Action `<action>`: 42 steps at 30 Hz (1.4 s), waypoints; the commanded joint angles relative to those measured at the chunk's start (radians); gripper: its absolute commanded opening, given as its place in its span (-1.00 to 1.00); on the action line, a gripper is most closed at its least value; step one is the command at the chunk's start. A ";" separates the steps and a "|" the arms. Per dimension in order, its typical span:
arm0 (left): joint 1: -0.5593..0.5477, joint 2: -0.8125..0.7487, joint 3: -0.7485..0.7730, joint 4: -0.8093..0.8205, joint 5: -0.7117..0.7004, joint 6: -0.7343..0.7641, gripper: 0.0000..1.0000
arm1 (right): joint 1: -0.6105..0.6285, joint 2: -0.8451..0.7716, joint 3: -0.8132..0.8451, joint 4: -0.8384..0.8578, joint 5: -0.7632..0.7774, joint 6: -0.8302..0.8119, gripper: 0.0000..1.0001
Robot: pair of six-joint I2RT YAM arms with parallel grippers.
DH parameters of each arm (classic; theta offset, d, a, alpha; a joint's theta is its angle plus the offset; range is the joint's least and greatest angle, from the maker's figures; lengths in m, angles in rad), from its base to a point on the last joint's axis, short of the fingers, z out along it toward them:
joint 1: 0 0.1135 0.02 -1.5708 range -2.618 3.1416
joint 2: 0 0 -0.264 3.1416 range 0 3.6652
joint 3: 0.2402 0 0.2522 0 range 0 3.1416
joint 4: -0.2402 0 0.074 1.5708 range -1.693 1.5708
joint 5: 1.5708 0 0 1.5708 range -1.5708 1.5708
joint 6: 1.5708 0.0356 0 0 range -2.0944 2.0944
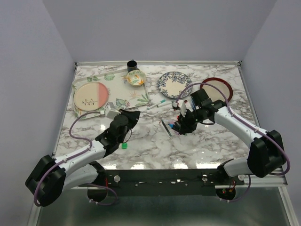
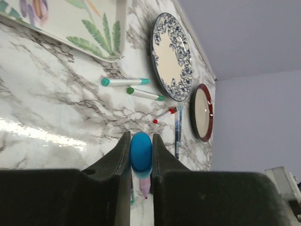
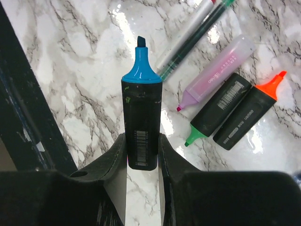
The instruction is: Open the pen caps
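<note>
My left gripper (image 2: 141, 147) is shut on a blue pen cap (image 2: 141, 151), held above the marble table; in the top view this gripper (image 1: 128, 117) is left of centre. My right gripper (image 3: 142, 149) is shut on the black body of a blue highlighter (image 3: 141, 117), whose blue tip is bare; it also shows in the top view (image 1: 183, 123). Uncapped green (image 3: 218, 113) and orange (image 3: 251, 113) highlighters and a lilac pen (image 3: 216, 73) lie to its right. A green cap (image 1: 124, 146) lies on the table near the left arm. Teal (image 2: 124, 82), green (image 2: 145, 93) and red-ended (image 2: 164, 114) thin markers lie ahead.
A leaf-pattern tray (image 1: 124, 92) with a pink plate (image 1: 90, 96) and a small bowl (image 1: 135, 78) is at the back left. A black cup (image 1: 132, 64), a blue floral plate (image 1: 174, 84) and a red-rimmed plate (image 1: 215, 89) stand at the back.
</note>
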State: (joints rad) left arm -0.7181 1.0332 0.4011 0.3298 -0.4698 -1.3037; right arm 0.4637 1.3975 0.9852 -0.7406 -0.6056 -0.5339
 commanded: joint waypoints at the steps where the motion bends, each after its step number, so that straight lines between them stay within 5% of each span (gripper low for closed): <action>1: 0.020 -0.050 0.018 -0.197 -0.001 0.143 -1.00 | 0.006 0.015 -0.011 0.012 0.116 0.034 -0.99; 12: 0.020 0.014 0.056 -0.538 -0.015 0.386 -0.81 | 0.006 0.050 0.001 0.024 0.144 0.060 -0.99; 31: 0.020 0.142 0.091 -0.589 -0.059 0.486 -0.07 | 0.006 0.135 0.007 0.079 0.194 0.141 -0.99; 42: 0.020 -0.008 0.146 -0.630 -0.024 0.518 0.30 | 0.038 0.222 0.042 0.129 0.268 0.255 -0.99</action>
State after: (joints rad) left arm -0.7013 1.1141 0.4866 -0.2775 -0.4866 -0.8150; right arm 0.4717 1.5646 0.9894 -0.6510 -0.4038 -0.3542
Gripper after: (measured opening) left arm 0.599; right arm 0.322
